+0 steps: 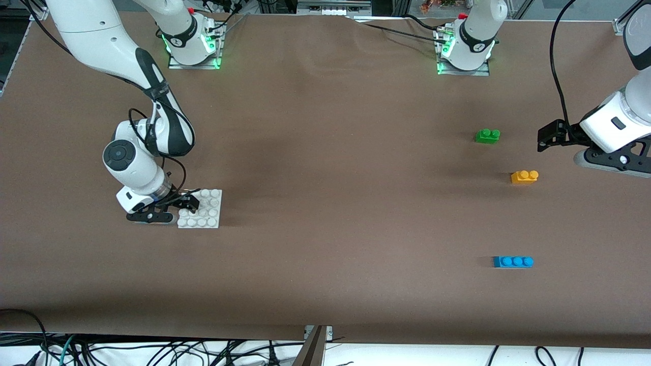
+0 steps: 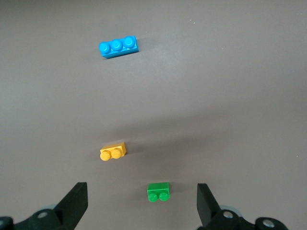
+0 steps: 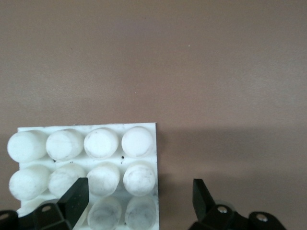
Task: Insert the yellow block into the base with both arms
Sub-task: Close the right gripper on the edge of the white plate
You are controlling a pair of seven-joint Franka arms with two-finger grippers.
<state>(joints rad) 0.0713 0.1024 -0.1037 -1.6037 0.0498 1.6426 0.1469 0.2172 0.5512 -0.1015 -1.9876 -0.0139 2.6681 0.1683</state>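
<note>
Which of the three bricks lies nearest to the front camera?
The blue three-stud brick; the yellow block and the green brick lie farther back.

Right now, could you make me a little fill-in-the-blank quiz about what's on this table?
1. The right gripper is at the edge of the white ____.
2. The yellow block has ____ studs.
3. The brick nearest the front camera is ____.
4. The left gripper hovers open over the ____ brick.

Missing words: base; two; blue; green.
</note>
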